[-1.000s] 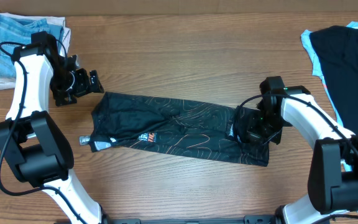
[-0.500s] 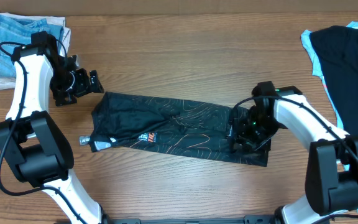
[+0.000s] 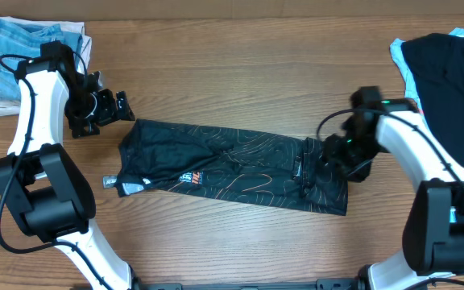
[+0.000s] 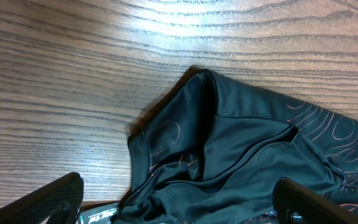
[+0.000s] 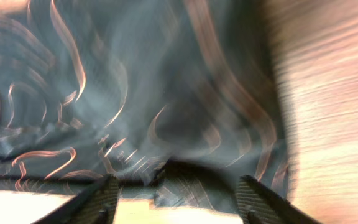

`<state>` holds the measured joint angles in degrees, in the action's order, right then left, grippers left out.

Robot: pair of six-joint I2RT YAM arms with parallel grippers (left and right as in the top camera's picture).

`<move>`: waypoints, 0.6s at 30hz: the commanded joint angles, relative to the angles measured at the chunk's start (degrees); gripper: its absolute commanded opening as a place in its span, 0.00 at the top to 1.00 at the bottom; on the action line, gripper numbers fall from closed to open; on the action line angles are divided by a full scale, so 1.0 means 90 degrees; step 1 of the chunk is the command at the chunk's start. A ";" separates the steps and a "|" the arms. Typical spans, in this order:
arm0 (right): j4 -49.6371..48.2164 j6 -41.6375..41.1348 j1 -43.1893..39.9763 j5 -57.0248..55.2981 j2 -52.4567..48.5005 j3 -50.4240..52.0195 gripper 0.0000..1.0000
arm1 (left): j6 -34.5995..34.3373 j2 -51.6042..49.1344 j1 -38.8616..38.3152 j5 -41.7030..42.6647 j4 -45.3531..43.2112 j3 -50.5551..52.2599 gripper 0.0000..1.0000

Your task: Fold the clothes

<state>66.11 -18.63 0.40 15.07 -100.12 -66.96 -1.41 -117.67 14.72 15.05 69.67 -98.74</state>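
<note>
The black contour-patterned jersey (image 3: 232, 165) is found mid-table (image 3: 240, 72), folded into a strip, its long axis running left to right. The right gripper (image 3: 334, 155) is placed over its right end, fingers parted and empty. The left gripper (image 3: 119, 107), likewise parted, is held just beyond the left end. Each end is judged nearer its own arm.

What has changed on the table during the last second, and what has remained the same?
The right gripper, which was over the right end of the jersey, has moved back to the right, to that end's edge; it looks open and holds no cloth. The jersey lies as before. The left gripper, open, the jeans and the black shirt have not moved.
</note>
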 commanded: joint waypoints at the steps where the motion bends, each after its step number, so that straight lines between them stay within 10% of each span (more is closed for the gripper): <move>1: -0.0214 0.0974 -0.0566 -0.0333 0.0109 -0.0100 0.22 | -0.0058 -0.0019 0.0017 0.0121 0.0039 -0.0083 0.00; 18: -0.1790 0.2798 -0.2113 0.2302 0.0107 0.1304 0.10 | -0.0058 -0.0019 0.0017 0.0121 0.0068 -0.0083 0.00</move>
<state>50.72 0.99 -18.00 29.91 -100.12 -57.28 -1.41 -117.67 14.72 15.05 70.15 -98.72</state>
